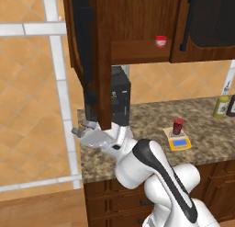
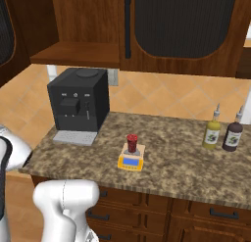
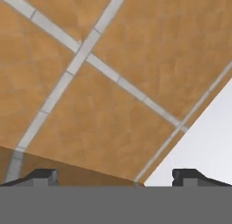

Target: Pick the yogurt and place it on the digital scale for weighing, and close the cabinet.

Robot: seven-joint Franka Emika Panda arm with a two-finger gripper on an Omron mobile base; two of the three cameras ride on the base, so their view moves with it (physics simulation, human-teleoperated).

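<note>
The kitchen has orange tiled walls with pale grout lines and a speckled granite counter (image 2: 186, 153) above dark wooden drawers. On the counter stand a black coffee machine (image 2: 78, 101), and at the far end a yellow bottle (image 2: 212, 133) and a dark bottle (image 2: 232, 135).

The yogurt (image 2: 132, 143), a small dark red cylinder, stands upright on the digital scale (image 2: 131, 158), near the front edge of the counter. I judge that the placing step is done.

What remains is the cabinet (image 1: 137, 24). Its left door (image 1: 94, 60) hangs open, turned outward toward the camera, and on the shelf inside sits a short red-and-white cup (image 1: 160, 41).

The gripper (image 1: 82, 129) is low, just beside the lower edge of this open door, on its left side. In the hand view the two fingertips (image 3: 43, 177) stand far apart with nothing between them, so the jaws are wide and empty, facing the tiled wall.

The step in hand seems to be the closing of the door. The next move calls for contact on the outer face of the door and a push toward the cabinet, following its arc, without catching the edge between the fingers.
</note>
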